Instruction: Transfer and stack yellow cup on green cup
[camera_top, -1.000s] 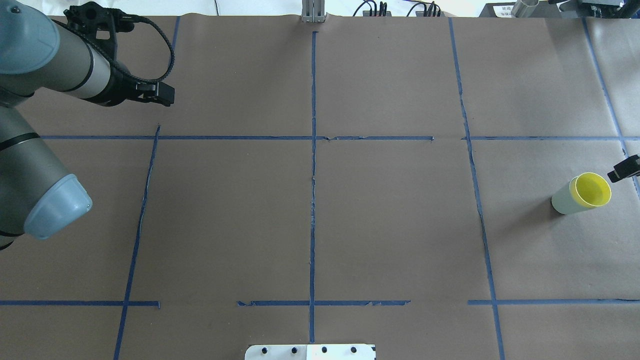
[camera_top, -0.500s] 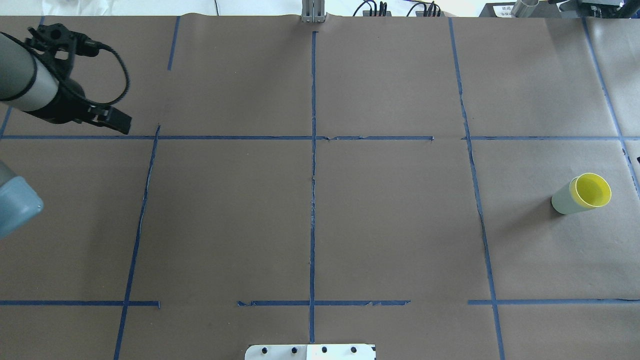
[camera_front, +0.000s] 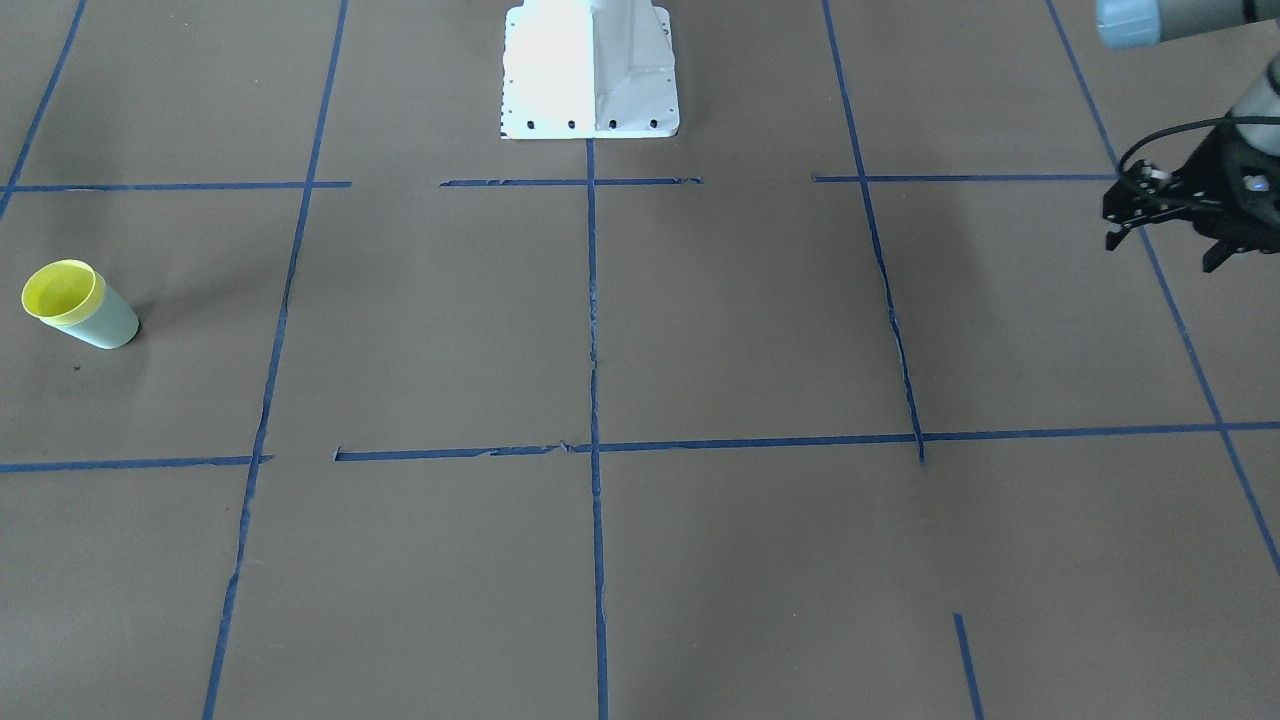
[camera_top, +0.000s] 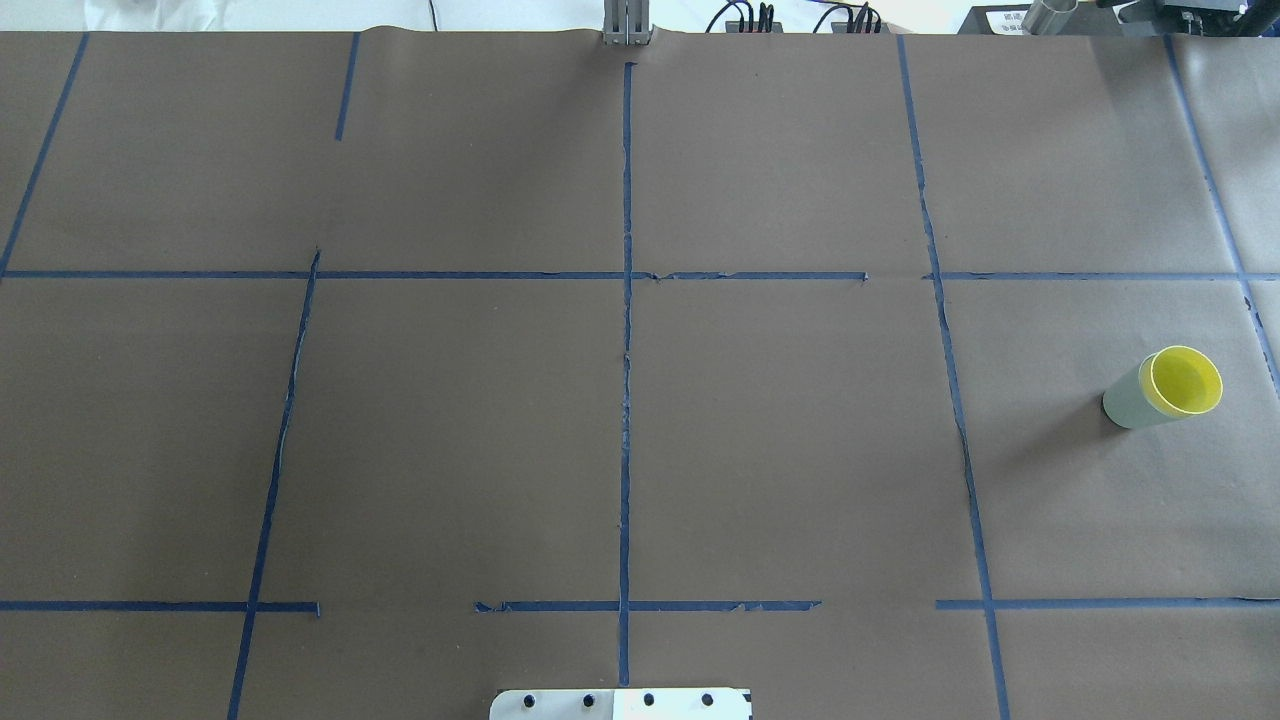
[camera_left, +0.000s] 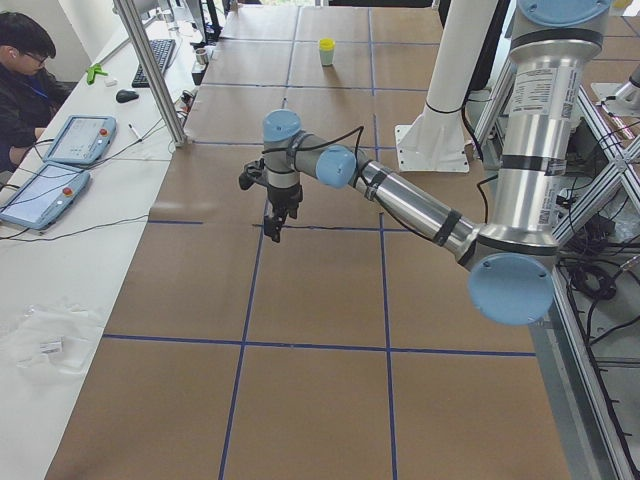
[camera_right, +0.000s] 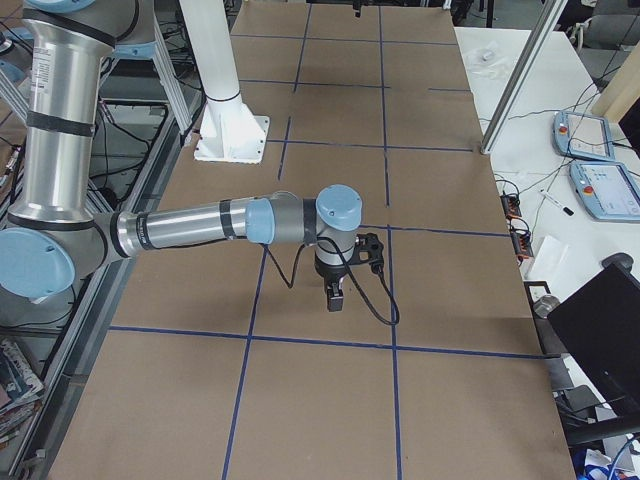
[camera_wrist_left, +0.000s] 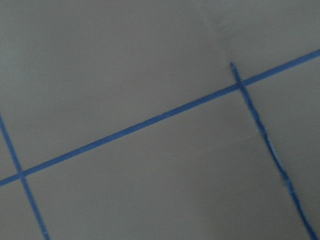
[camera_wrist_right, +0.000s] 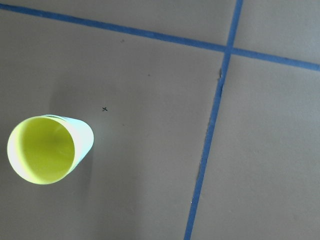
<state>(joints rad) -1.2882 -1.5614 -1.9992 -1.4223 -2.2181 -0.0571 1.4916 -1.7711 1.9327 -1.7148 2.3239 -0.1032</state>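
Note:
The yellow cup (camera_top: 1185, 383) sits nested inside the green cup (camera_top: 1122, 405), upright at the table's right side. The pair also shows in the front view, yellow cup (camera_front: 62, 290) in green cup (camera_front: 110, 323), and from above in the right wrist view, yellow cup (camera_wrist_right: 42, 150) in green cup (camera_wrist_right: 85, 139). My left gripper (camera_front: 1165, 252) hangs over the table's far left with its fingers apart and nothing between them. My right gripper (camera_right: 335, 300) shows only in the exterior right view; I cannot tell whether it is open or shut. Neither gripper shows in the overhead view.
Brown paper with blue tape lines (camera_top: 626, 400) covers the table. The white robot base plate (camera_top: 620, 703) sits at the near middle edge. An aluminium post (camera_top: 625, 25) and cables stand at the far edge. An operator (camera_left: 25, 70) sits by tablets beyond the far edge.
My left arm has drawn back to the left, out of the overhead view. The right gripper's tip has left that view's right edge. The nested cups have not moved.

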